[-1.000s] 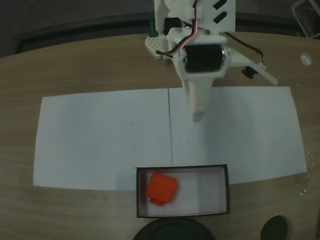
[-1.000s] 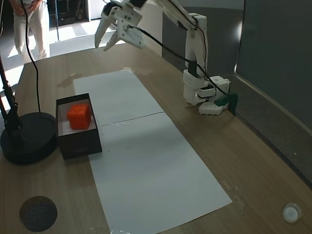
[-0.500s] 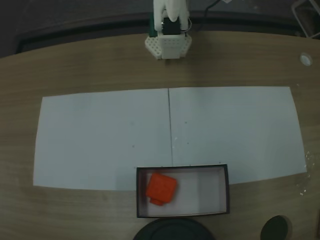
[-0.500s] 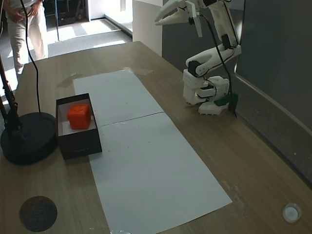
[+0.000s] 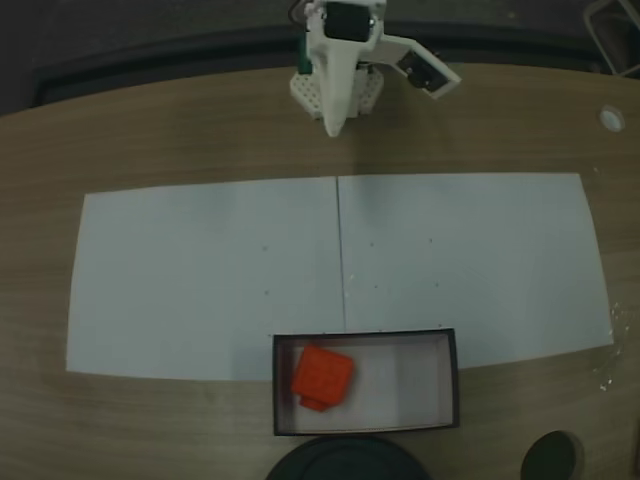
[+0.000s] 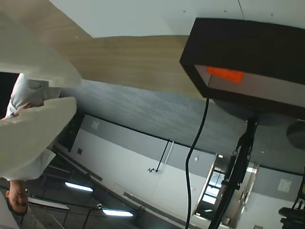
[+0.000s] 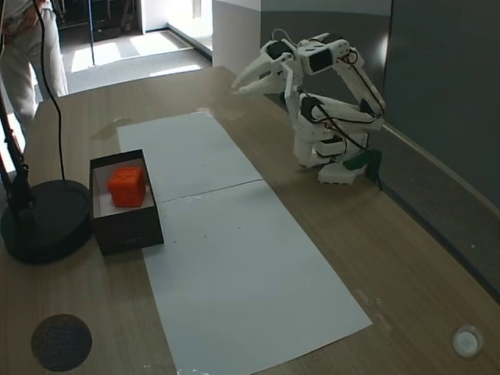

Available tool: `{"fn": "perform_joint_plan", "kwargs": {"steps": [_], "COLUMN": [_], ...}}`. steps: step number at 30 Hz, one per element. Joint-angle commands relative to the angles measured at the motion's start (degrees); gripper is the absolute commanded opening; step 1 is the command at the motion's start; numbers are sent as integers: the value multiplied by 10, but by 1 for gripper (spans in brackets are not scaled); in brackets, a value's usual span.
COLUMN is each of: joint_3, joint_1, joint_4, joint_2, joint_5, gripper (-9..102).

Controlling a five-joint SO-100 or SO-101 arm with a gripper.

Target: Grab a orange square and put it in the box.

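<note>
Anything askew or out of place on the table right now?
Only a small thing: the small orange-red cube sits rotated against the walls of the shallow black-walled box, off toward its left end in a fixed view. No spill or damage visible.

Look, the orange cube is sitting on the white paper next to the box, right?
Not quite. The orange cube is inside the box, resting on its pale floor, not on the white paper. In both fixed views it sits between the box's black walls.
</note>
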Motion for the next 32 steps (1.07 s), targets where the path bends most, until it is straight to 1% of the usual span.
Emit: {"fn": "perform_joint_plan", "kwargs": {"steps": [1,4,6,12,15,17,19,20,32], "joint_3": [33,93,136,252,253,243,227,224,224], "joint_1": [-4,-7,-26,-83,-86,-89,-99,-98,-98], "joint_4": [-25,-40,-44,-40,-36,3,64,76,73], "joint_2": [8,11,11,11,11,11,11,11,11], "joint_5": [39,113,142,146,146,145,145,144,147], "gripper": [0,0,0,0,0,0,0,0,0]}}
